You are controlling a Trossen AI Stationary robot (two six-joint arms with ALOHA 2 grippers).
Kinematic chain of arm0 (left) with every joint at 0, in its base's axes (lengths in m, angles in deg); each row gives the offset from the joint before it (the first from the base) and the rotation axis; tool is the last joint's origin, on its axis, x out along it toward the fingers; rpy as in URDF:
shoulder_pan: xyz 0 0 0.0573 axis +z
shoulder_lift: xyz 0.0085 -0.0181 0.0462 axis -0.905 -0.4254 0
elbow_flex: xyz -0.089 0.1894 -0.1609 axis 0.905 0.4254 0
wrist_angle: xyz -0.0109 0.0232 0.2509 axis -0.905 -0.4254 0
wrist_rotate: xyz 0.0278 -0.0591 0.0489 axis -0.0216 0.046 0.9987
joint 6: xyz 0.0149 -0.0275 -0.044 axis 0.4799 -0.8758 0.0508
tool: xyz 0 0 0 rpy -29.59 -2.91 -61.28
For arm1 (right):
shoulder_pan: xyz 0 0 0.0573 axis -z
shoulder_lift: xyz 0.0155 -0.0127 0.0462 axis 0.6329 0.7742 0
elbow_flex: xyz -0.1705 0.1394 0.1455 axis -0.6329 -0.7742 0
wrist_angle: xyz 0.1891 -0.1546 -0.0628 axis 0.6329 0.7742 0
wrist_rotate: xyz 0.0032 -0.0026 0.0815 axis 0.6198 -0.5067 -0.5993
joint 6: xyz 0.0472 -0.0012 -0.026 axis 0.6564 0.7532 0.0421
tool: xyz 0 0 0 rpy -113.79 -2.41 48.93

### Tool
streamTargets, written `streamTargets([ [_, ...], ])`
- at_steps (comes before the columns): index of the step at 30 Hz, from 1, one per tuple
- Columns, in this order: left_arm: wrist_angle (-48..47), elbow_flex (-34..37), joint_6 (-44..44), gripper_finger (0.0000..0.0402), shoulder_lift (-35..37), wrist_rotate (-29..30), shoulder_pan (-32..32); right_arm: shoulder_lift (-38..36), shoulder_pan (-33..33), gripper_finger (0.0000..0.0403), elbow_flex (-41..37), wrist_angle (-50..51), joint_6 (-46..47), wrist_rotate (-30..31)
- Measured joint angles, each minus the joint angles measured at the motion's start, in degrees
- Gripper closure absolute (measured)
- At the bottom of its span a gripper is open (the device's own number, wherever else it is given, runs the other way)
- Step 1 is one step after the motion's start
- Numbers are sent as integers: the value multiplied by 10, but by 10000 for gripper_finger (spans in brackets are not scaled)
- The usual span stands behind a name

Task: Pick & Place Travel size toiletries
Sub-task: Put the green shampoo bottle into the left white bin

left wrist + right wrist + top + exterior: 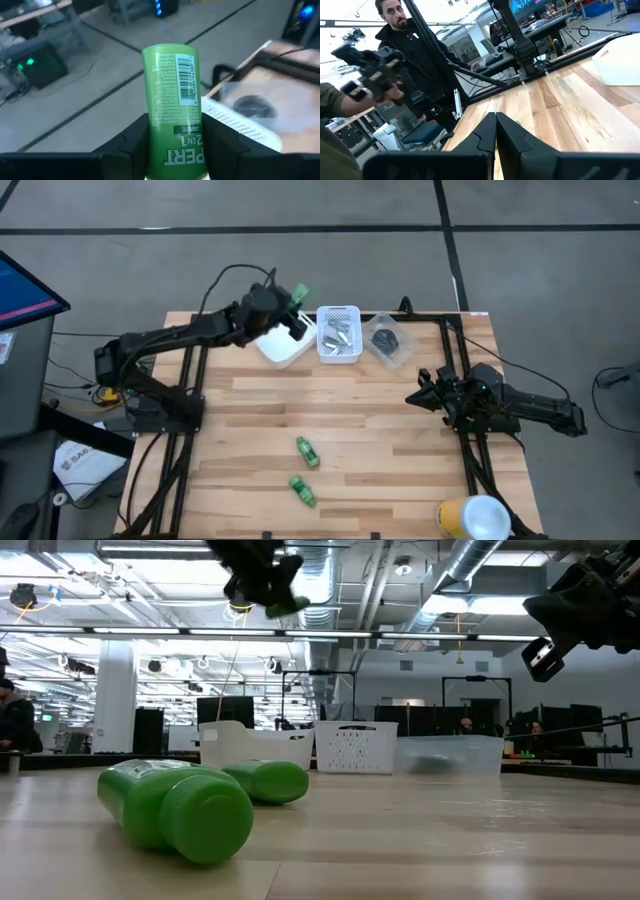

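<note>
My left gripper is raised over the far side of the table, above the white bin, and is shut on a bright green bottle. That bottle also shows at the top of the low view. Two more green bottles lie on their sides on the near middle of the table, and close up in the low view. Silvery tubes lie in the perforated white basket. A black round object sits in the clear tub. My right gripper hovers shut at the table's right side, holding nothing. My left gripper pinches the green bottle by its labelled body between the two fingers, which lie across it. The bottle is lifted clear, and its free end sticks out past the fingertips, roughly level, toward the table's far side.
The white bin, the basket and the clear tub stand in a row along the far edge. A yellow and white object sits at the near right corner. A person stands beyond the table. Bare wood lies in the middle.
</note>
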Motion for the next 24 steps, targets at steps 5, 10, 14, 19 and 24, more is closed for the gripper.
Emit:
streamTargets([
  [5, 4, 63, -13, 261, -7, -55, 71, 0, 0, 398, 0, 0, 0, 0],
  [10, 13, 137, -36, 261, -11, -98, 107, 0, 0, 398, 0, 0, 0, 0],
  [14, 42, 194, -36, 261, -11, -109, 118, 0, 0, 398, 0, 0, 0, 0],
  [19, 79, 242, -35, 261, -20, -133, 126, 0, 0, 398, 0, 0, 0, 0],
  [24, 101, 247, -32, 261, -62, -158, 142, 0, 0, 398, 0, 0, 0, 0],
])
